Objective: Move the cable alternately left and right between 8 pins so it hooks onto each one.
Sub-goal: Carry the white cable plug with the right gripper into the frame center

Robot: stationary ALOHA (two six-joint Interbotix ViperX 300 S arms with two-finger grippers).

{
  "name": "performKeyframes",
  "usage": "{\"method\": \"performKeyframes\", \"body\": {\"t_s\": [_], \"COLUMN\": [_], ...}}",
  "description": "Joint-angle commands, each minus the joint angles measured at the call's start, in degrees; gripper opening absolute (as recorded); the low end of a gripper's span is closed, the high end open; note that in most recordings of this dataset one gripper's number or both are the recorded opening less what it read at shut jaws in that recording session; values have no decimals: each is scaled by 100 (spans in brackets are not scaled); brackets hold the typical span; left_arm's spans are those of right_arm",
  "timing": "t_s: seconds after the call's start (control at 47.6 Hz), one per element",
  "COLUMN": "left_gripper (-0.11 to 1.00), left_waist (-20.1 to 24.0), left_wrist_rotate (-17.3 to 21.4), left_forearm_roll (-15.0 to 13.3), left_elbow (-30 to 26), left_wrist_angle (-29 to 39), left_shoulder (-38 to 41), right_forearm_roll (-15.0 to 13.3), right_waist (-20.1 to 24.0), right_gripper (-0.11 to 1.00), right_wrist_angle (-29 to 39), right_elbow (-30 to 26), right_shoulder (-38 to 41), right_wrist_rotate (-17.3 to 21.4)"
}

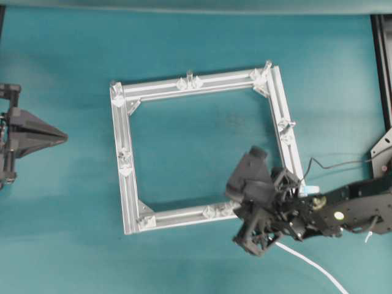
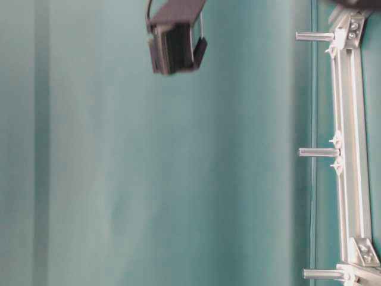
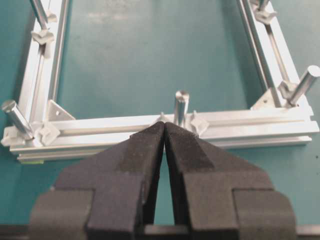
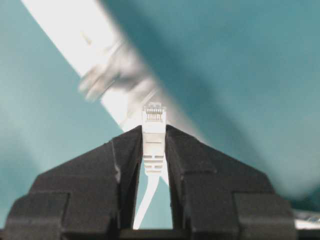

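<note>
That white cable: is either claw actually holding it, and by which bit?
Yes. The right gripper pinches the cable by its plug end, the rest trailing behind. The left gripper is shut, holding nothing.

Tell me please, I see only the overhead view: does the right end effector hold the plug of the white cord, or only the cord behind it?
Observer: The right wrist view shows the small white plug of the thin white cable clamped in the right end effector, with its contact end sticking out in front.
Operator: Is the left end effector empty?
Observer: Yes. In the left wrist view the left end effector is shut tip to tip, with nothing between.
Operator: What stands in front of it?
Observer: One upright silvery metal pin on the near rail of the square aluminium frame, just beyond the tips.
</note>
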Motion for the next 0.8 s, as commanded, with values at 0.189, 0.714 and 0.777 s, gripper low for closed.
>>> {"method": "performKeyframes", "body": {"t_s": [0.189, 0.714, 0.777], "left_gripper": [8, 8, 8], "left_waist": [-26, -26, -26], "left_wrist_rotate": [0, -185, -185], "left_forearm_roll": [18, 18, 18], "left_elbow": [229, 448, 466], "left_wrist_angle": [202, 220, 220], "left_shoulder": [-932, -1292, -1292], "right_forearm_roll": [-53, -26, 18], "right_waist": [-747, -1477, -1485], "right_gripper": [15, 15, 15], "right_wrist_angle": [141, -132, -149], "right_elbow": [-237, -1556, -1749], "right_shoulder": [-62, 914, 1037], "right_wrist_rotate": [132, -185, -387]}}
